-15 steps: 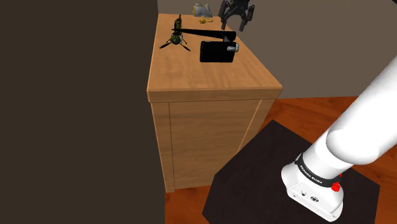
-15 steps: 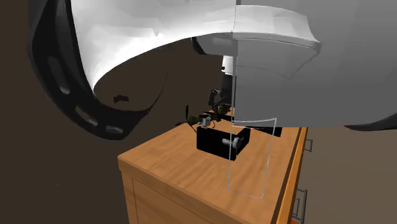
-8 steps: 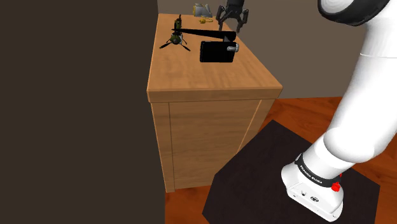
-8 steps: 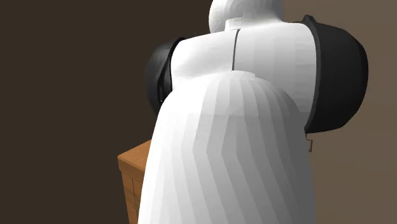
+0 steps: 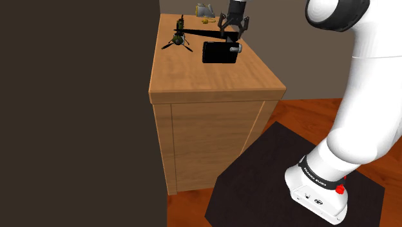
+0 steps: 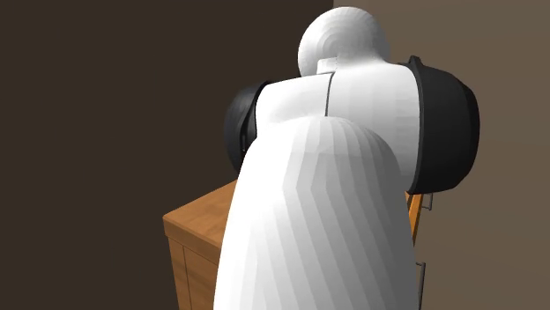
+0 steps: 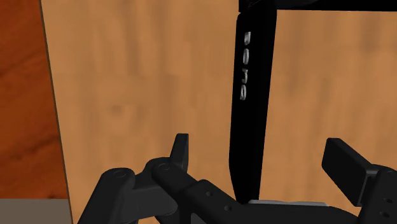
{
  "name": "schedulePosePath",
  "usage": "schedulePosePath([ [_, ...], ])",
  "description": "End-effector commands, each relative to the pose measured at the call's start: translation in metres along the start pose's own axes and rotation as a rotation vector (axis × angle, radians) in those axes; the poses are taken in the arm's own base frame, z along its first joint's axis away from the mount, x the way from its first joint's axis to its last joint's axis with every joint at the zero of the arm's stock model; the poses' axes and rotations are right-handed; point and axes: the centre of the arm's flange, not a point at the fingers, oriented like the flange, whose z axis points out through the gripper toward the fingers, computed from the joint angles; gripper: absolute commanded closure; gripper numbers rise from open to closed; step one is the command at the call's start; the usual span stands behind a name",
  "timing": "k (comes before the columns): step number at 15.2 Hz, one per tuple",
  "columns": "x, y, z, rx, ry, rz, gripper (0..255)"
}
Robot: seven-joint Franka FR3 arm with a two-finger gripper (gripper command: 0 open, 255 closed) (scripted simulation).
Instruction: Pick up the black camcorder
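The black camcorder (image 5: pixel 220 53) stands on the wooden cabinet top (image 5: pixel 193 77), with its thin flip-out screen (image 5: pixel 203 34) reaching toward the shoulder view's left. My gripper (image 5: pixel 233 31) hangs just above the camcorder's far right end, open. In the wrist view the two fingers (image 7: pixel 181 150) stand wide apart, and a narrow black panel of the camcorder (image 7: pixel 252 95) with small grey marks runs between them, untouched. The gripper (image 7: pixel 262 156) holds nothing. In the second exterior view my white arm (image 6: pixel 326 220) hides the camcorder.
A small green and black tripod-like object (image 5: pixel 178 35) stands beside the screen. A pale grey object (image 5: pixel 205 9) and a small yellow item (image 5: pixel 207 22) sit at the cabinet's back. A dark wall (image 5: pixel 77 109) borders the left. The black stand (image 5: pixel 270 174) rests on wood floor.
My gripper has come down and toward the shoulder view's left, closer over the camcorder. The arm has swung across the second exterior view, covering the cabinet top.
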Motion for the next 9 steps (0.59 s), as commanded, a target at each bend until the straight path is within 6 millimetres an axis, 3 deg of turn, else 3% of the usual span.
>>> schedulePosePath([
  [1, 0.0009, -0.0003, 0.0102, 0.0, 0.0, 0.0, 0],
  [3, 0.0012, -0.0002, 0.0133, 0.0, 0.0, 0.0, 0],
  [4, 0.0004, -0.0002, 0.0127, 0.0, 0.0, 0.0, 255],
  [9, 0.0003, 0.0, 0.0129, 0.0, 0.0, 0.0, 255],
])
